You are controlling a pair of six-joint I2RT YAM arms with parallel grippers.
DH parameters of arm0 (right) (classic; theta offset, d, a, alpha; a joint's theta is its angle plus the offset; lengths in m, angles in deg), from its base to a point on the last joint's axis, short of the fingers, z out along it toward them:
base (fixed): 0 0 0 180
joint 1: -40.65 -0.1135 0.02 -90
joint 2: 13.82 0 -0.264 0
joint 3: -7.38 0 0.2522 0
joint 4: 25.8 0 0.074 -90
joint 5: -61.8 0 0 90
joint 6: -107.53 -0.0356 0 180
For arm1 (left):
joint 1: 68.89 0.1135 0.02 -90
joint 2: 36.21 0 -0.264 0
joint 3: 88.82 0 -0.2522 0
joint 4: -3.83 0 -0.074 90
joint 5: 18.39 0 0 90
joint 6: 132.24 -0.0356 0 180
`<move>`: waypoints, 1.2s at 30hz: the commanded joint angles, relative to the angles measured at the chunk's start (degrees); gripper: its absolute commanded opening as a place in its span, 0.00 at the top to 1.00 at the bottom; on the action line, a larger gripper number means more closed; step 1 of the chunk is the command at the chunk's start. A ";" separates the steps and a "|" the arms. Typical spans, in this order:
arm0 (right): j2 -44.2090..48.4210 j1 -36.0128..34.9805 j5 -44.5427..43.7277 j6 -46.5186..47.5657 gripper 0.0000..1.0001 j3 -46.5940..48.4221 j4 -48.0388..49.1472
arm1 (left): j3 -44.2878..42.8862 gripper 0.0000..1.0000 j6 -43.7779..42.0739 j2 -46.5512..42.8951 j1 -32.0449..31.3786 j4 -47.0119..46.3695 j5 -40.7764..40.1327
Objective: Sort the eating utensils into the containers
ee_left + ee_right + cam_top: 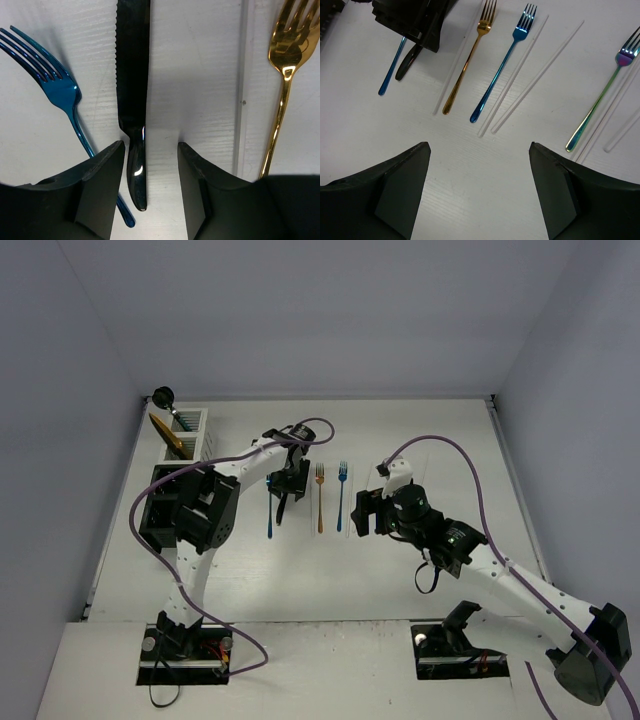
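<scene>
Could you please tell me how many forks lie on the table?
4: blue fork left of the black knife, gold fork, second blue fork beside it, iridescent fork farthest right. Caddies may hide more.

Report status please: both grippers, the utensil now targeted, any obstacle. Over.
Left gripper open, jaws either side of black knife handle. Right gripper open, holding nothing. Blue fork handle lies close beside the knife, may get caught.

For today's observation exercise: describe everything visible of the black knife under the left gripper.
The black knife is glossy, apparently metal: a blade serrated along one edge, narrowing to a slim round-ended handle. It lies flat on the white table, handle inside the open left gripper, seemingly untouched; a blue fork lies alongside.
</scene>
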 commanded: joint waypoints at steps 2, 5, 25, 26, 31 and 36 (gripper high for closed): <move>-0.06 0.29 -0.70 -0.63 0.22 0.29 2.26 | -2.92 0.57 -1.25 -0.24 0.38 1.06 -0.27; -0.15 0.33 -0.61 -0.72 0.22 0.24 2.26 | -2.86 0.60 -1.24 0.56 0.42 1.05 -0.08; -0.76 0.38 -0.36 -0.62 0.23 0.47 2.26 | 1.67 1.00 -4.67 -21.78 0.66 -7.09 -5.41; -0.69 0.38 -0.42 -0.56 0.23 0.53 2.26 | 2.79 1.00 -4.67 -24.83 1.09 -8.52 -6.16; -0.38 0.47 0.30 -0.36 0.22 0.76 2.26 | 12.59 1.00 -4.85 -38.38 6.51 -19.62 -11.69; -0.10 0.65 0.89 -0.10 0.22 0.77 2.26 | 19.46 1.00 -3.34 -45.18 16.75 -28.26 -14.51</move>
